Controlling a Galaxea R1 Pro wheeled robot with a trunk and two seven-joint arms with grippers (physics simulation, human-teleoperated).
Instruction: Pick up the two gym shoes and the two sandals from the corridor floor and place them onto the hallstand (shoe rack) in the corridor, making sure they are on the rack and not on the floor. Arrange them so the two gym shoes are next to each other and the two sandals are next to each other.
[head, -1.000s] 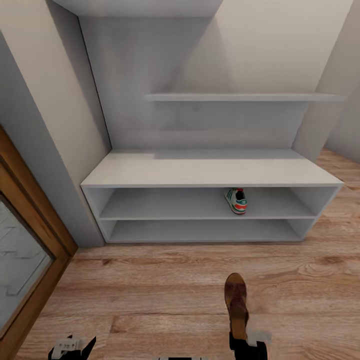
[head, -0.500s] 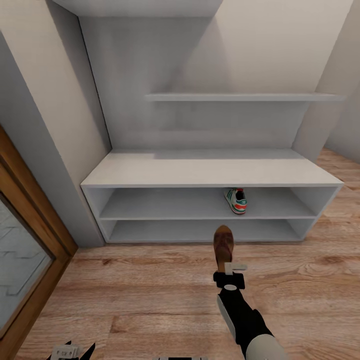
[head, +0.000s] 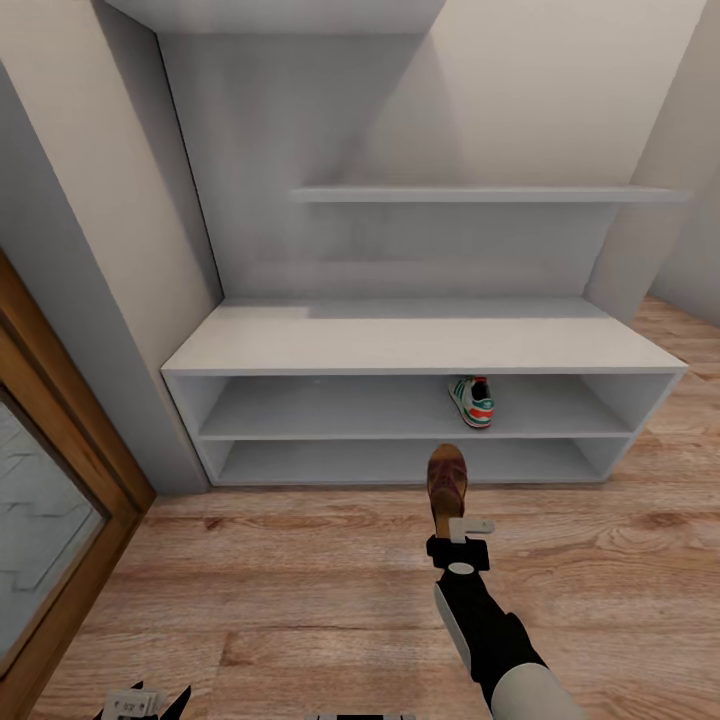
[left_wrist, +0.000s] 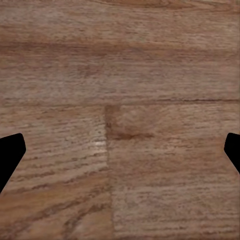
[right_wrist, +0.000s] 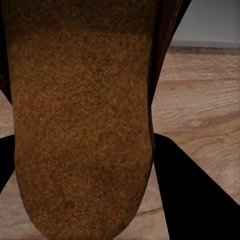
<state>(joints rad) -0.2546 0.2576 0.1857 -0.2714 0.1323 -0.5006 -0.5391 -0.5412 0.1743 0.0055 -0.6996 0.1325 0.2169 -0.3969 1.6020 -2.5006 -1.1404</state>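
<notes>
Leather shows first: a dark brown open sandal with a tan-brown insole (head: 446, 484) is pinched at its heel end in the right gripper (head: 459, 532), the black arm reaching forward from the lower right of the head view. The sandal is held off the warm light-brown wood-grain plank floor (head: 300, 580), its toe pointing toward the low pale-grey shoe rack with two long open shelves (head: 410, 345) and lying just in front of the lower shelf opening. In the right wrist view the grainy tan insole (right_wrist: 82, 125) runs between the black fingers (right_wrist: 195, 200). One small white sneaker with green stripes and an orange-red heel (head: 473, 400) sits on the rack's upper shelf, right of centre. The left gripper (head: 140, 703) hangs low at the frame's bottom edge; in its wrist view its jaws stand spread, with plank flooring (left_wrist: 120, 120) between the black fingertips (left_wrist: 10, 157).
</notes>
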